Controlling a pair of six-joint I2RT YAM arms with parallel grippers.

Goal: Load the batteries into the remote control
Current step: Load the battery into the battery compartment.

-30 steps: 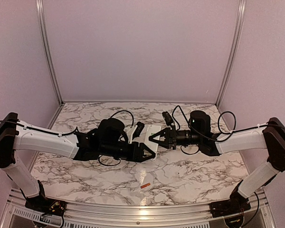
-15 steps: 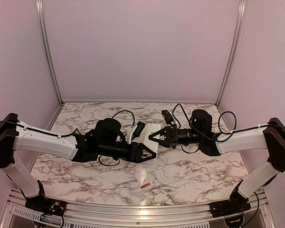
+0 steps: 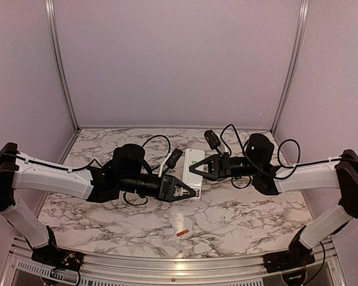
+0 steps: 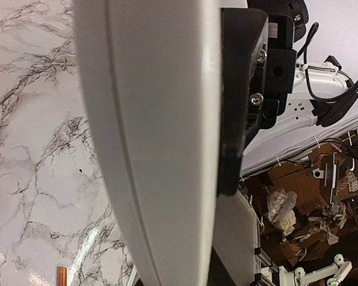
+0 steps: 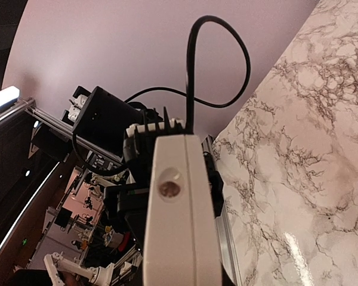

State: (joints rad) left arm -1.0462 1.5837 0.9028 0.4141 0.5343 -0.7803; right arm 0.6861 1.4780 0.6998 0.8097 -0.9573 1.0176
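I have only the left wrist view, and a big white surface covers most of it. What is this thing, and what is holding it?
Observer: In the top view it is the remote control, with the right gripper closed on it from the right.
Operator: Where is my left gripper against it?
Observer: The left gripper meets the remote's near end; I cannot tell whether it grips.
Operator: An orange bit shows at my bottom edge.
Observer: That is the orange battery, lying on the table toward its near edge, apart from both grippers.
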